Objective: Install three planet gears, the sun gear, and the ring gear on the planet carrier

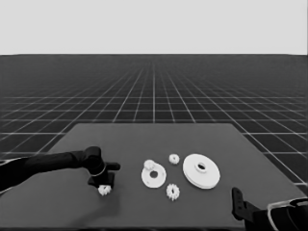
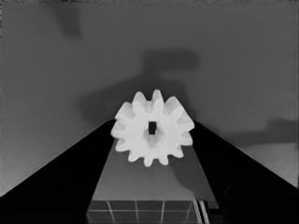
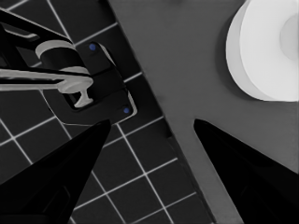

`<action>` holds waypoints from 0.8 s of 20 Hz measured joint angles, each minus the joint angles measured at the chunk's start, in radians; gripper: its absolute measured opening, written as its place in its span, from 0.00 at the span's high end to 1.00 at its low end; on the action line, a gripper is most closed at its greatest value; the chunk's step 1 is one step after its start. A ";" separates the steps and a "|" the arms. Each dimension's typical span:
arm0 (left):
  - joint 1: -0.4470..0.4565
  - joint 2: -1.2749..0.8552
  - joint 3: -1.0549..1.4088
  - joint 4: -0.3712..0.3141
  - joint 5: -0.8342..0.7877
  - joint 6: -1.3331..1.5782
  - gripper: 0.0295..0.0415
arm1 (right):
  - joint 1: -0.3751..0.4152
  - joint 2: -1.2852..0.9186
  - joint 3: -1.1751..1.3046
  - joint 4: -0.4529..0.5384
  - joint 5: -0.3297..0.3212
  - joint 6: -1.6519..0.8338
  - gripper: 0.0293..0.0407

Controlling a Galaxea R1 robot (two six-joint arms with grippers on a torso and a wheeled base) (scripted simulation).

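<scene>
My left gripper (image 1: 103, 184) reaches in over the table's left part, shut on a small planet gear (image 1: 104, 190). In the left wrist view that toothed gear (image 2: 152, 128) sits between the two black fingertips, and both touch its sides. The planet carrier, the smaller round part (image 1: 154, 177), lies at mid table with one gear (image 1: 149, 165) on its far-left rim. The ring gear, the larger round part (image 1: 201, 171), lies to its right and also shows in the right wrist view (image 3: 271, 51). My right gripper (image 3: 152, 123) waits open at the table's near right corner.
Two loose gears lie on the table: one gear (image 1: 174, 158) between the two round parts, another gear (image 1: 173, 191) nearer the front edge. The right arm (image 1: 269, 214) fills the lower right corner. Dark machinery (image 3: 70, 79) with blue lights shows past the table edge.
</scene>
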 joint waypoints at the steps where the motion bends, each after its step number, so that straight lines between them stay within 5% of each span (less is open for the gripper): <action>1: 0.000 0.000 0.000 0.000 0.000 0.000 0.86 | 0.000 0.000 0.000 0.000 0.000 0.000 0.19; 4: 0.000 0.000 0.000 0.000 0.000 0.000 0.86 | 0.000 0.000 0.000 0.000 0.000 0.000 0.19; 6: -0.138 -0.042 0.111 -0.126 0.071 -0.046 0.86 | 0.000 0.000 0.000 0.000 0.000 0.000 0.19; 8: -0.198 -0.050 0.132 -0.180 0.089 -0.056 0.86 | 0.000 0.000 0.000 0.000 0.000 0.000 0.19; 14: -0.227 -0.052 0.137 -0.209 0.097 -0.058 0.86 | 0.000 0.000 0.000 0.000 0.000 0.000 0.19; 16: -0.237 0.311 0.014 -0.207 0.155 -0.325 0.86 | 0.000 0.000 0.000 0.000 0.000 0.000 0.19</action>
